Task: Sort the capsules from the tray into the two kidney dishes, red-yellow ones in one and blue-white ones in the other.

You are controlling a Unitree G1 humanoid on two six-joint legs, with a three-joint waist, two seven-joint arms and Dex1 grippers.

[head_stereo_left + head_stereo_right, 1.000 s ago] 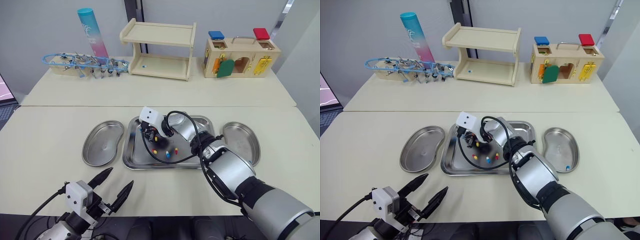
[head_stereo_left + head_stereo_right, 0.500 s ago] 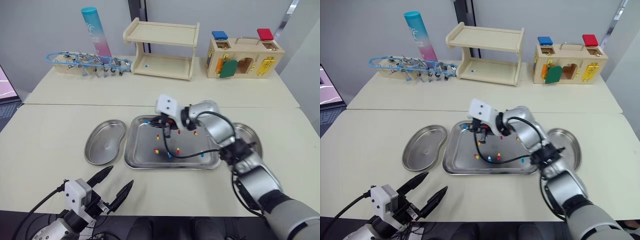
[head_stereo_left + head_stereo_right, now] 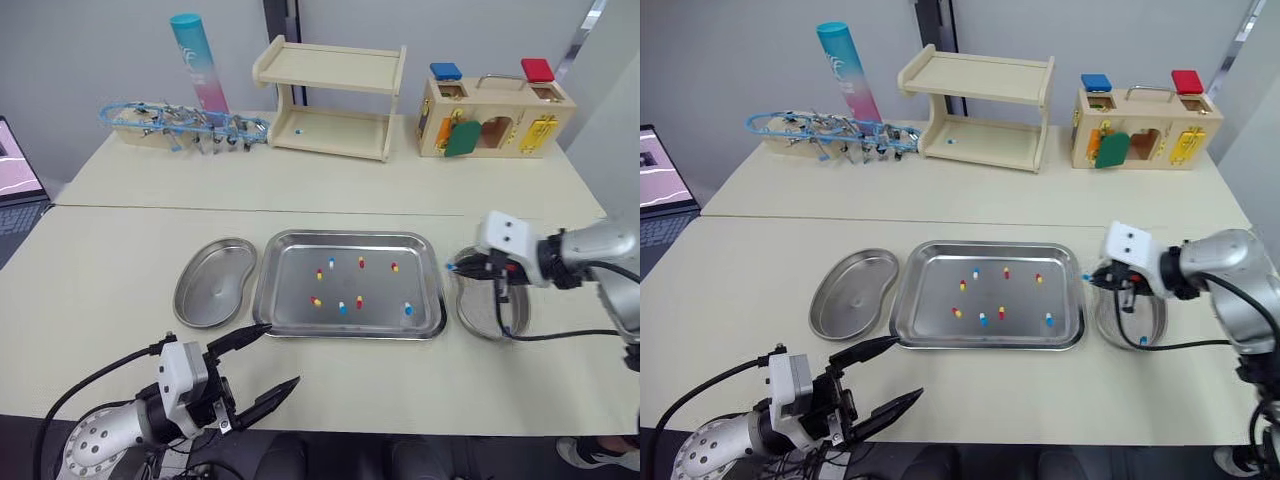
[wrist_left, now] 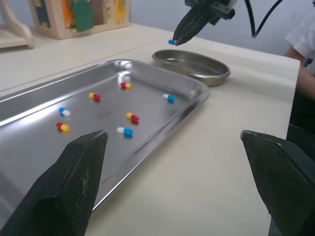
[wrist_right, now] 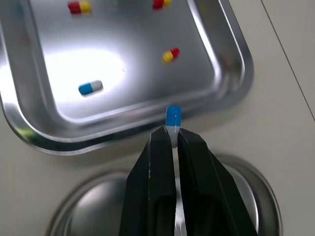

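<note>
A steel tray (image 3: 350,238) in the middle of the table holds several capsules, red-yellow (image 3: 316,301) and blue-white (image 3: 408,310). An empty kidney dish (image 3: 210,300) lies to its left. The kidney dish (image 3: 478,318) to its right holds one blue-white capsule (image 3: 1143,341). My right gripper (image 3: 452,267) is shut on a blue-white capsule (image 5: 173,118) and hovers over the gap between the tray's right rim and the right dish. My left gripper (image 3: 280,354) stands open low at the table's front edge, near the tray's front-left corner, with nothing in it.
Along the back of the table stand a wooden shelf (image 3: 330,95), a wooden lock box (image 3: 490,110), a rack of metal instruments (image 3: 180,125) and a teal-pink tube (image 3: 195,65). A laptop (image 3: 15,170) sits at the far left. A person's sleeve (image 4: 302,39) is beside the table.
My right gripper has lifted out of the tray and swung right to the right dish's edge with a blue-white capsule. The camera has shifted; the left gripper now reaches closer to the tray's front.
</note>
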